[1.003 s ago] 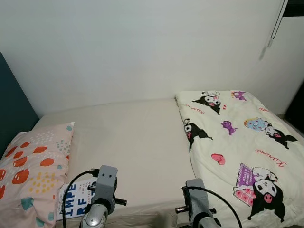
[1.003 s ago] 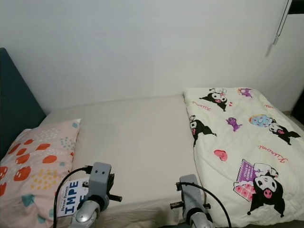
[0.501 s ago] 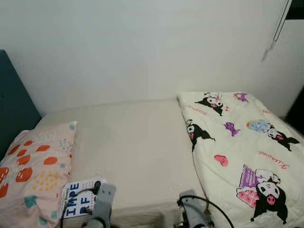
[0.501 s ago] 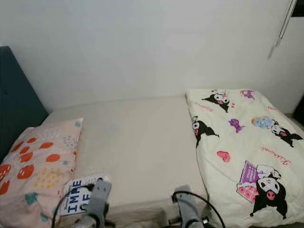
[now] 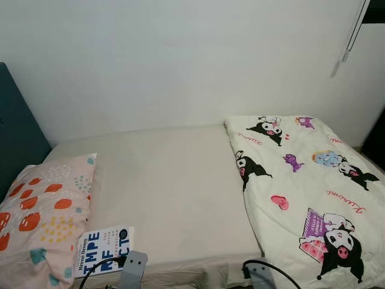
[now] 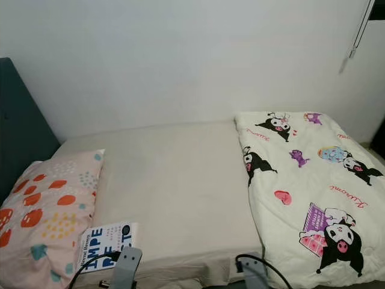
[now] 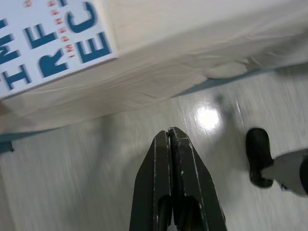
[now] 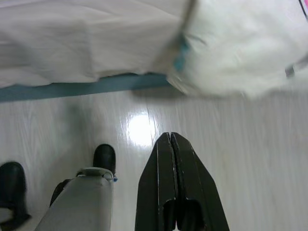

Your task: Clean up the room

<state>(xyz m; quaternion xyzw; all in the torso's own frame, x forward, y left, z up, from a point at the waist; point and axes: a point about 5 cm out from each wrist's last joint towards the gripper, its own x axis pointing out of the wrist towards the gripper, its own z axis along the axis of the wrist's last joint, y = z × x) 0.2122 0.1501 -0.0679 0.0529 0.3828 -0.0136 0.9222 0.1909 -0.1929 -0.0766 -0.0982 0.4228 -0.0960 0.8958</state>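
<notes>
Two grippers are seen hanging low beside the bed, and both are clenched on nothing: in its wrist view the left gripper [image 7: 171, 134] has its black fingers pressed flat together above the pale floor, and the right gripper [image 8: 171, 138] is closed the same way, with the robot's own dark foot [image 8: 104, 159] just beside it on the floor. Just ahead of and above the left gripper, the book [image 5: 103, 249] with big blue lettering lies flat on the mattress [image 5: 168, 180], its near edge at the very lip of the bed and its other side touching the spotted pillow [image 5: 42, 217]. This is judged to be the most obvious loose item, so the step in hand is probably a pickup with the left arm. For that to be done well, the fingers should be parted before the arm is raised, the gripper brought up over the bed edge rather than through the hanging sheet [image 7: 144, 82], and the book taken by its overhanging near edge, since a flat cover on soft bedding gives little purchase from above. Beyond the right gripper, the cartoon-print blanket [image 6: 307, 192] is spread over the far end of the bed, one corner drooping past the edge; it is best left for later.
</notes>
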